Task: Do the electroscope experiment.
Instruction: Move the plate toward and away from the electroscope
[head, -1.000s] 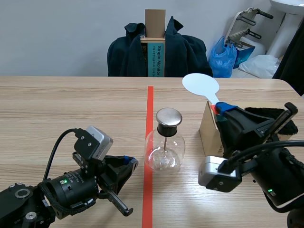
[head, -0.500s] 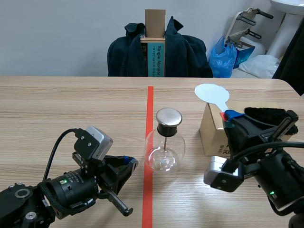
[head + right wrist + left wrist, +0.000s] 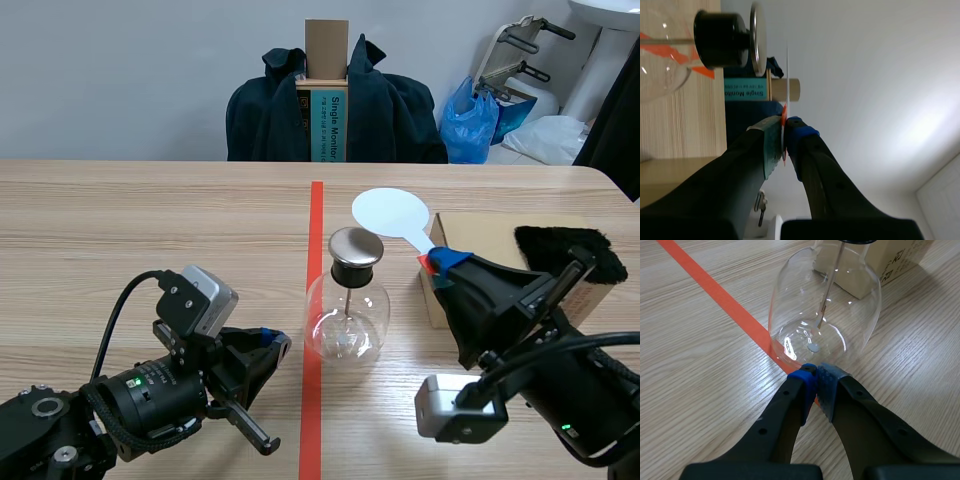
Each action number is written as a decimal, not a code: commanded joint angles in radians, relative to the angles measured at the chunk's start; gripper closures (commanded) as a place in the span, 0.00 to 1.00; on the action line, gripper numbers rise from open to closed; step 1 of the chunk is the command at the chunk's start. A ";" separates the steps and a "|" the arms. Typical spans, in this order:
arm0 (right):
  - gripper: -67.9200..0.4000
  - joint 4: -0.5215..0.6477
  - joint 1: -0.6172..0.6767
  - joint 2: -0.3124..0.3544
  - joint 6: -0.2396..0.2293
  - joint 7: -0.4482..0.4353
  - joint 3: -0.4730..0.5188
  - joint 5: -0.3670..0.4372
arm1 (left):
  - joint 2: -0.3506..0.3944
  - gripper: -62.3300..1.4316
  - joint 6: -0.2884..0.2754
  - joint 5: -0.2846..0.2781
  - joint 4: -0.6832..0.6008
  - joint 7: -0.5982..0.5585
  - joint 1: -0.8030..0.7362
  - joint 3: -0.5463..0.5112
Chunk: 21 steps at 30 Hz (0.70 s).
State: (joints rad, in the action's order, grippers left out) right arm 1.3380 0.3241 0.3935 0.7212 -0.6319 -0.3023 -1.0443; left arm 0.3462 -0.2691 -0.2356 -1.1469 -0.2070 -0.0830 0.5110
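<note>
1. Your electroscope [image 3: 345,305], the glass flask with the metal cap [image 3: 356,244], stood on the tabletop [image 3: 150,220] right at the red tape line [image 3: 316,210], between both arms.
2. Your right claw [image 3: 437,262] was pinching the white paddle [image 3: 391,211] by its handle. The round end hung near the cap, with a slim gap showing in the right wrist view.
3. Your left claw [image 3: 815,372] was pressed together on nothing, tips low and just short of the flask's base.
4. A cardboard box [image 3: 480,225] sat beside the flask, with black fur [image 3: 545,243] on top.
</note>
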 commanded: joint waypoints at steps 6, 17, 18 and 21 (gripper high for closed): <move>0.98 0.022 -0.022 0.011 0.011 -0.083 0.015 0.007 | -0.011 0.93 -0.002 -0.006 -0.014 -0.010 0.014 -0.006; 0.98 0.022 -0.022 0.011 0.011 -0.134 0.015 0.007 | -0.011 0.93 -0.002 -0.006 -0.014 -0.010 0.014 -0.006; 0.98 0.022 -0.022 0.011 0.011 -0.134 0.015 0.007 | -0.011 0.93 -0.002 -0.006 -0.014 -0.010 0.014 -0.006; 0.98 0.022 -0.022 0.011 0.011 -0.127 0.015 0.007 | -0.011 0.93 -0.002 -0.006 -0.014 -0.010 0.014 -0.006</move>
State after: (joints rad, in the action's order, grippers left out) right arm 1.3380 0.3214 0.3935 0.7212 -0.7624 -0.3023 -1.0473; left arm 0.3458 -0.2691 -0.2356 -1.1469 -0.2066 -0.0830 0.5110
